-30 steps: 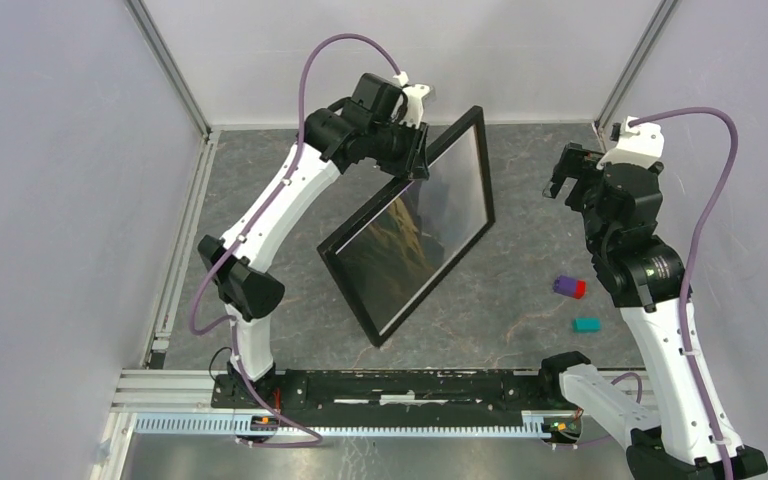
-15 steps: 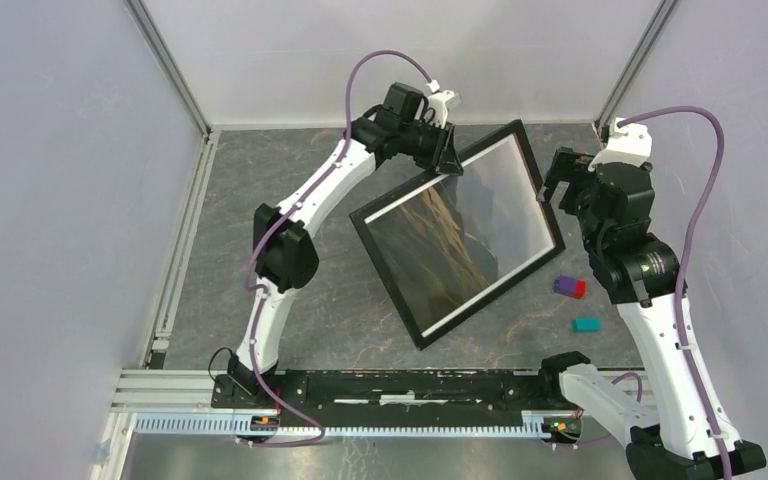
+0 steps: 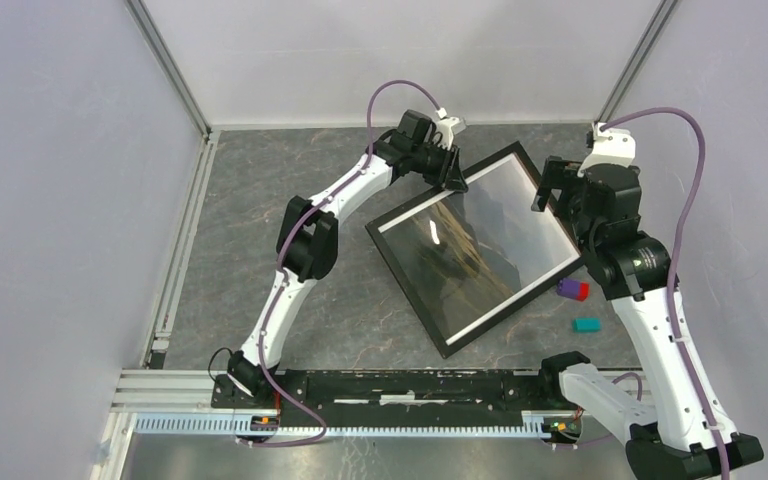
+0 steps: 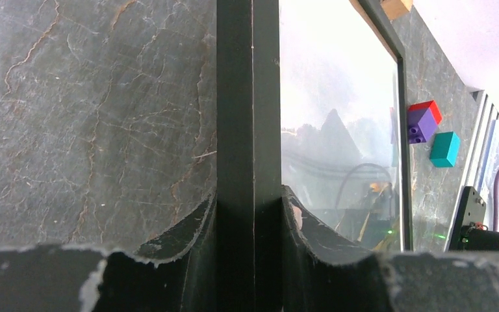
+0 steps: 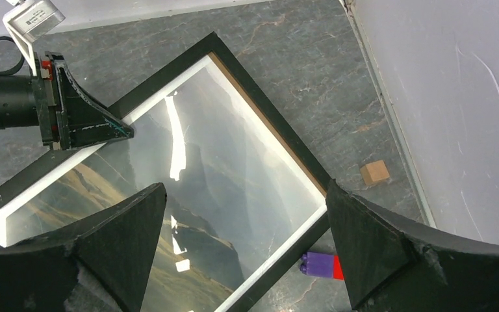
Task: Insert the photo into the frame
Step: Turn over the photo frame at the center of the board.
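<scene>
The frame (image 3: 407, 290) is held slightly tilted, black front up, over the grey table, turned diagonally. The photo (image 3: 480, 250), a brown hillside under grey sky with a thin white border, shows behind its glass. My left gripper (image 3: 452, 170) is at the frame's far left rail. In the left wrist view that black rail (image 4: 247, 97) runs between the fingers, which press it from both sides (image 4: 248, 221). My right gripper (image 3: 545, 190) hovers open above the frame's right corner. Its view looks down on the photo (image 5: 234, 175) between spread fingers (image 5: 247, 253).
A purple-and-red block (image 3: 570, 289) sits just off the frame's right rail. A teal block (image 3: 586, 324) lies nearer the arm bases. A small wooden cube (image 5: 374, 172) rests by the right wall. Walls enclose the table on three sides.
The left arm has swung the frame from steeply tilted down to a slight tilt and carried it to the right. The right gripper has edged left over the frame's corner.
</scene>
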